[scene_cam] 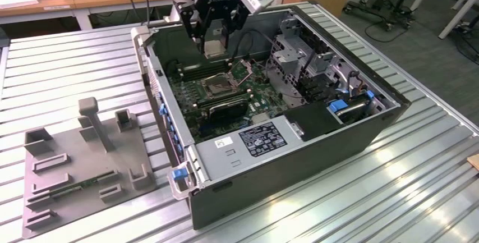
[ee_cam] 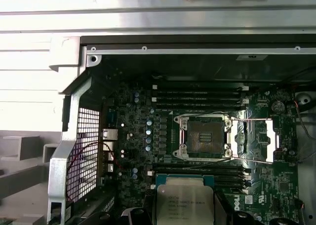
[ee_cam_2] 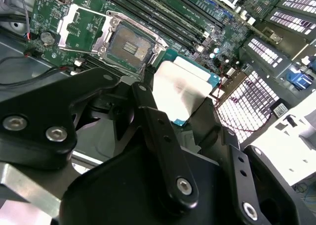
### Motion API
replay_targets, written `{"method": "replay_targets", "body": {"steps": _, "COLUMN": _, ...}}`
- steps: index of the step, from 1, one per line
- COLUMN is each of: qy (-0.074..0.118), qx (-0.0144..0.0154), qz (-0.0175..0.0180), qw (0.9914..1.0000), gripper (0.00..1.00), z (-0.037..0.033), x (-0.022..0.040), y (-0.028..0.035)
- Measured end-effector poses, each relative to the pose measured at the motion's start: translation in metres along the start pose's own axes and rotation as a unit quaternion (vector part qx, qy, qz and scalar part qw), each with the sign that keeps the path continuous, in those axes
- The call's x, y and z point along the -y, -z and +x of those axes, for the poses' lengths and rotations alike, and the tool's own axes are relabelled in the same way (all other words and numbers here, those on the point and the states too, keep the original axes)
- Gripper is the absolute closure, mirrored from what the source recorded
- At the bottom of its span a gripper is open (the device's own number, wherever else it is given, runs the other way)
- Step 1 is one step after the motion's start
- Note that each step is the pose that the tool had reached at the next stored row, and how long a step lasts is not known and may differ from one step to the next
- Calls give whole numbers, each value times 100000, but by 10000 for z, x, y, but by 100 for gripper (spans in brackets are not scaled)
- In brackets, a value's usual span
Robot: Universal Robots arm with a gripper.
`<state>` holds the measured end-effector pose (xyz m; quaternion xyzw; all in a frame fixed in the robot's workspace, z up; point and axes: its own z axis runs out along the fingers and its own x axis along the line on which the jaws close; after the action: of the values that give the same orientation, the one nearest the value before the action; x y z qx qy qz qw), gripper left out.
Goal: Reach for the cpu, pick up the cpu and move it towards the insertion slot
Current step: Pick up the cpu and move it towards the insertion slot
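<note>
— Ribbed metal tabletop carries an open computer case, and a grey fixture plate sits close beside it, at about nine o'clock of the case in the exterior view. Where is the arm?

— The gripper hangs over the far end of the case, above the green motherboard. Its black fingers are closed to roughly the chip's width and clamp the cpu by two opposite edges.

— How does the chip lie?

— Flat, its pale metal top facing the camera in both wrist views. It is square, so it has no real long axis; its edges run roughly parallel to the socket frame in the first wrist view, where the cpu sits at six o'clock of the insertion slot.

— Is it touching the socket?

— No. It is held in the air, near but apart. The insertion slot shows its dark centre bare, with the shiny load frame swung open beside it. In the exterior view the slot lies at about six o'clock of the gripper. Long black memory slots run on either side of it.
</note>
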<state>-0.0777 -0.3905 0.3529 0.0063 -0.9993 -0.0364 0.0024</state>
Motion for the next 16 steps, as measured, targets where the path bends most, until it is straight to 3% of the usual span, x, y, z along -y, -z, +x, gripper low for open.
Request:
{"method": "replay_targets", "body": {"steps": 9, "qy": -2, "qx": 3, "qz": -3, "qw": 100000, "gripper": 46, "z": -6, "x": -10, "y": -16}}
{"method": "replay_targets", "body": {"steps": 16, "qy": -3, "qx": -3, "qz": 3, "qw": 100000, "gripper": 46, "z": -61, "x": -26, "y": -54}}
